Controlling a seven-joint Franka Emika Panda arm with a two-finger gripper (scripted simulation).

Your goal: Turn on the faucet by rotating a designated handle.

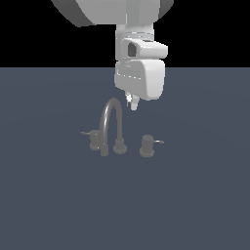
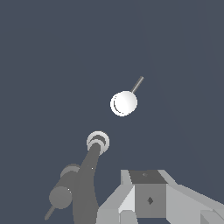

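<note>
The dark grey faucet [image 1: 111, 122] stands on the floor with its arched spout rising from a round base [image 1: 119, 146]. The handle [image 1: 147, 145] is the stubby knob on the exterior view's right, and its thin rod [image 1: 158, 142] points right. In the wrist view the handle [image 2: 124, 103] shows as a bright disc, with the spout [image 2: 86, 183] nearer. My gripper [image 1: 132, 102] hangs above the faucet, between the spout's arch and the handle, touching neither. Its fingertips are together with nothing between them.
A twin knob [image 1: 94, 141] with a rod pointing to the exterior view's left stands on the other side of the spout. The grey hand housing [image 2: 150, 199] fills a corner of the wrist view. Flat dark blue-grey floor surrounds the faucet.
</note>
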